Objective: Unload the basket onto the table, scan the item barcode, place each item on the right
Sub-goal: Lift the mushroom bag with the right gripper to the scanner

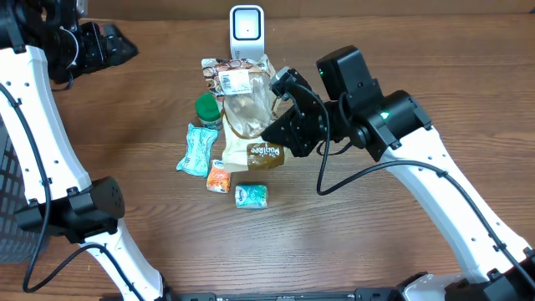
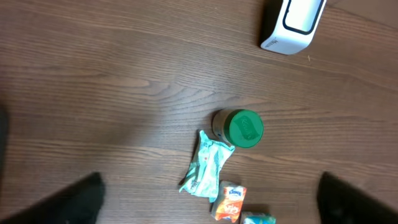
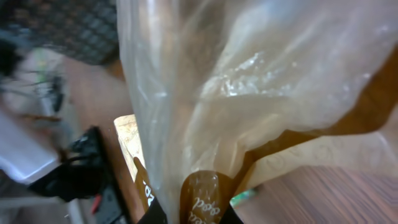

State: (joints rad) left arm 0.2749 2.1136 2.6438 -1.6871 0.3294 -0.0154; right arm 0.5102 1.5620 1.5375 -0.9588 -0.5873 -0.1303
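Right wrist view: the right gripper [image 3: 189, 214] is clenched on a clear bag [image 3: 249, 93] that fills the frame.
Only the overhead shows the whole bag. The gripper pinches its right edge, the white label [image 1: 235, 79] faces up, and the label end sits just in front of the scanner [image 1: 247, 29]. The left wrist view alone shows the left gripper [image 1: 113, 46] released, its fingers [image 2: 81, 199] spread wide above a jar [image 2: 245, 127], a teal packet [image 2: 208, 165] and an orange pack [image 2: 229, 202].
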